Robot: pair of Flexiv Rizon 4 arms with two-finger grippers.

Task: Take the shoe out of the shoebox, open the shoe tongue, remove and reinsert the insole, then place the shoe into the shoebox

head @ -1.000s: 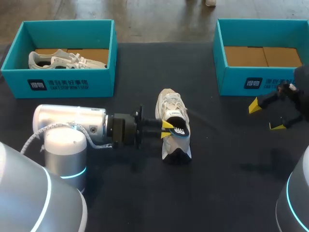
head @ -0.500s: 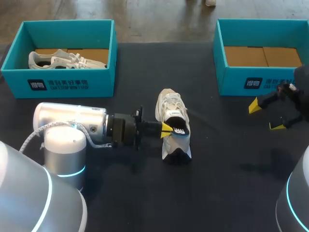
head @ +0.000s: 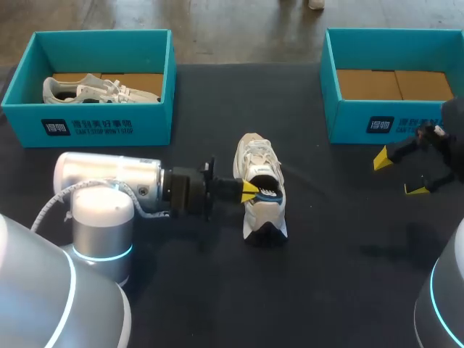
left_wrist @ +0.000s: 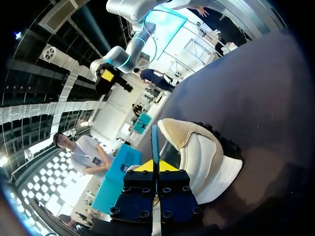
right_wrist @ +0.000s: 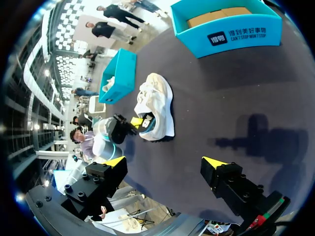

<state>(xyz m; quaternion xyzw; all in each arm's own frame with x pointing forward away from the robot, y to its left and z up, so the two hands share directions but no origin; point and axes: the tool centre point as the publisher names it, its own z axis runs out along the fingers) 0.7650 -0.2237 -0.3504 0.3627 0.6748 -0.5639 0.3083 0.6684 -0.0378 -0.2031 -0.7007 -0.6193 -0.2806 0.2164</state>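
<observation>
The insole [left_wrist: 154, 142] is grasped edge-on between the fingers of the left hand [head: 251, 193], at the shoe's [head: 257, 156] opening. The right hand [head: 397, 172] is seen released, well apart.

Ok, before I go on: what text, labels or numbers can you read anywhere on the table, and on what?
Left shoebox, front wall: dark square logo, white characters and a line of small capitals beneath; too small to quote reliably.
Right shoebox, front wall: the same kind of label; too small to read.
Insole at the opening of the shoe: a white marking, blurred, not legible.
No numbers or other signs visible.
</observation>
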